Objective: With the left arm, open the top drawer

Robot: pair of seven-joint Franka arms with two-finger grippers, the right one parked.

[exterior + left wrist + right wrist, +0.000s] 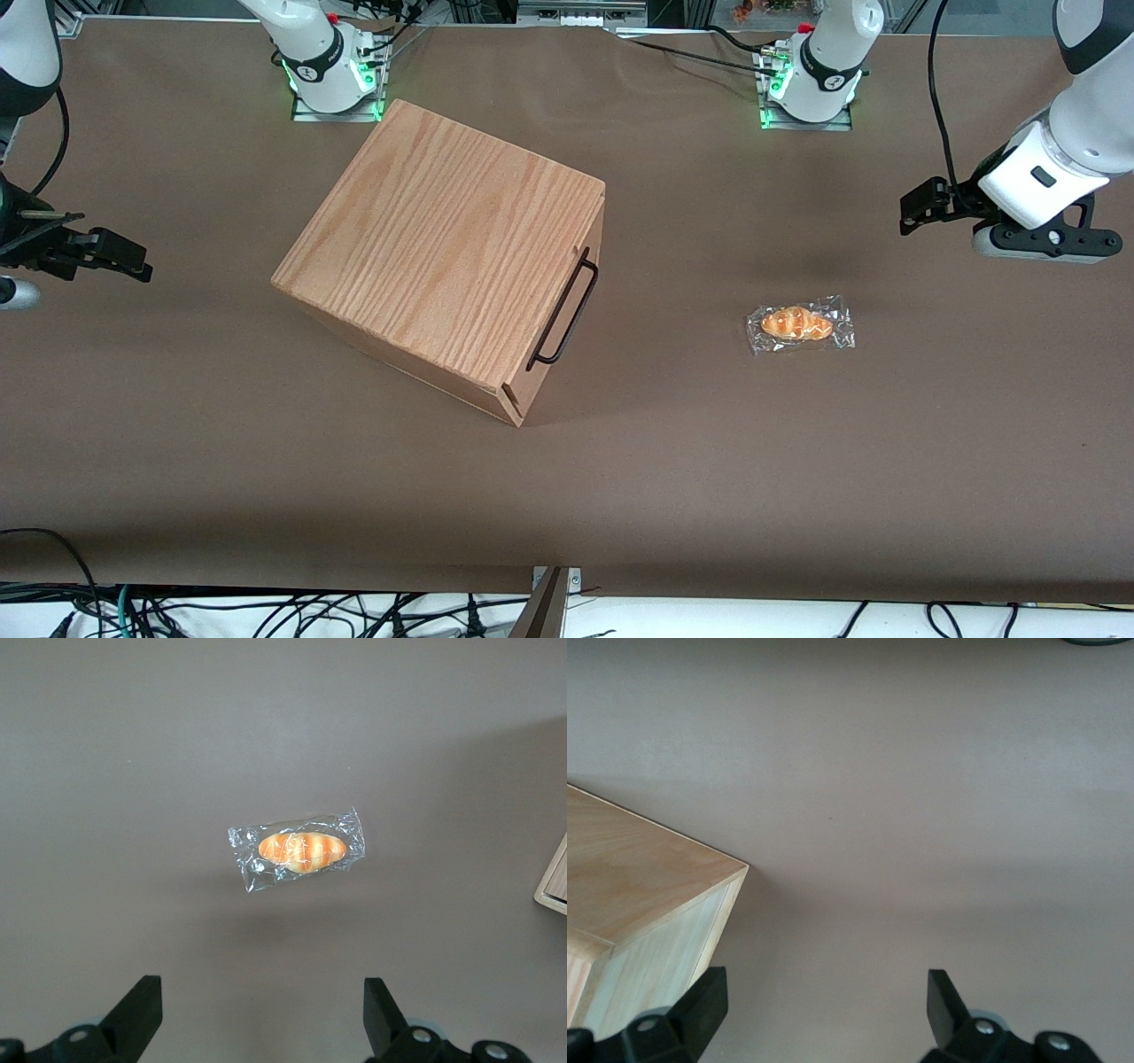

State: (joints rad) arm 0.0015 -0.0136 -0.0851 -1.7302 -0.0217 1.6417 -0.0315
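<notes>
Hovering high above the brown surface (797,461) at the working arm's end, the white left arm (1063,133) with its blocky wrist is holding its black two-finger end effector (917,206) released, the fingers (142,1010) spread wide with nothing between them. Directly beneath it, a small orange-striped bread roll sealed in a clear crinkly plastic wrapper (299,849) is lying flat on the surface. The oak-grained wooden cabinet box (443,248) is sitting well apart from the end effector, toward the middle of the surface and turned at an angle. Its top drawer (558,341) is resting fully closed, flush with the box, the long thin black wire handle (564,308) facing toward the wrapped roll.
</notes>
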